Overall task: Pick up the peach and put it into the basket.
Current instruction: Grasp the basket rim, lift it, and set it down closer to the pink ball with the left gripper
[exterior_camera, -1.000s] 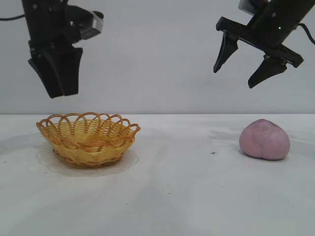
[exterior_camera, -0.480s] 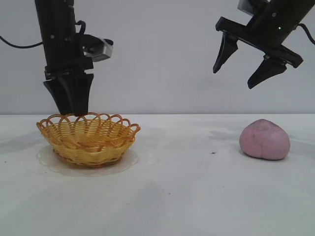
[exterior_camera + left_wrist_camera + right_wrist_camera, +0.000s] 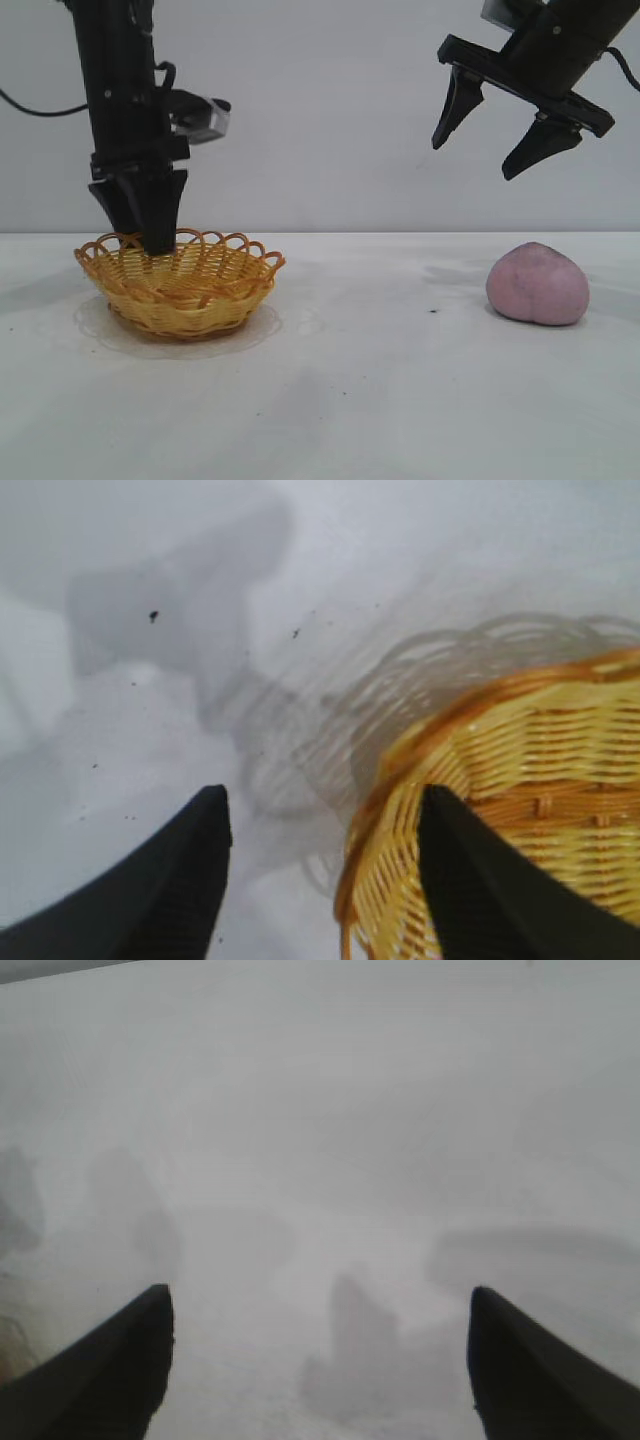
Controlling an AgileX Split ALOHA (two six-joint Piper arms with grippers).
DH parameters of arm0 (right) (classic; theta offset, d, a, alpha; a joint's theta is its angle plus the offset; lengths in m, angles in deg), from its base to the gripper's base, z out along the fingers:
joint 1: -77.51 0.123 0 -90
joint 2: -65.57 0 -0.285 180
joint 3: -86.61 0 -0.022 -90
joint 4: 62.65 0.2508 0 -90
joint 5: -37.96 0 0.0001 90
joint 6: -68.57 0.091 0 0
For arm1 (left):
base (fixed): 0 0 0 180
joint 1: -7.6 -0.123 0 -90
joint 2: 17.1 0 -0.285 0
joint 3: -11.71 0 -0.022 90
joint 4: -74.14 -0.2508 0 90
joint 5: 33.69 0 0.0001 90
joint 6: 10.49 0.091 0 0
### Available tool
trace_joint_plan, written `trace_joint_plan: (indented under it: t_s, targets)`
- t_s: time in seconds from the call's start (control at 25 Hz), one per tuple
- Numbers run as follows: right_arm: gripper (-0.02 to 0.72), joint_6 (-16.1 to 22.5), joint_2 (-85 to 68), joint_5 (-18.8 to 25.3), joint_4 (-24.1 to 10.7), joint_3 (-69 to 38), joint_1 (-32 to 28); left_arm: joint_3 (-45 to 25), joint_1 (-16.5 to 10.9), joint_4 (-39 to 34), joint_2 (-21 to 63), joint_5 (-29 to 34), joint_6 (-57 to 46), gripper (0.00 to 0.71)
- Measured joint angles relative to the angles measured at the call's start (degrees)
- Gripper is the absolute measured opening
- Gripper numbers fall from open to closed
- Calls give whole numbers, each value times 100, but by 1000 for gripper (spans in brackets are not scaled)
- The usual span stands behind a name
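The pale pink peach lies on the white table at the right, untouched. At the left stands the yellow wicker basket, with nothing in it. My left gripper points straight down at the basket's back left rim. In the left wrist view this gripper is open and straddles the basket's rim, one finger inside and one outside. My right gripper hangs open high above the table, up and left of the peach. In the right wrist view that gripper shows only bare table between its fingers.
The white table stretches wide between basket and peach, with a small dark speck near the peach. A plain grey wall stands behind.
My left arm has come down from high above the basket until its fingers reach the rim, and its jaws have narrowed a little. The right arm, peach and basket have not moved.
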Motion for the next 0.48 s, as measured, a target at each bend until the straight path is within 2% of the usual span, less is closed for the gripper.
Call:
trace_joint_plan:
  t_s: [0.12, 0.2, 0.24, 0.32, 0.36, 0.48]
  targets:
    - [523, 0, 0, 0, 0, 0, 0, 0, 0, 38, -16, 0, -3, 144]
    - [523, 0, 0, 0, 0, 0, 0, 0, 0, 65, -16, 40, -3, 69]
    - [523, 0, 0, 0, 0, 0, 0, 0, 0, 87, -16, 65, -30, 48]
    - [523, 0, 0, 0, 0, 0, 0, 0, 0, 92, -5, 87, -192, 64]
    - [523, 0, 0, 0, 0, 0, 0, 0, 0, 101, 5, 96, -334, 0]
    - [523, 0, 0, 0, 0, 0, 0, 0, 0, 123, 128, 62, -767, 0]
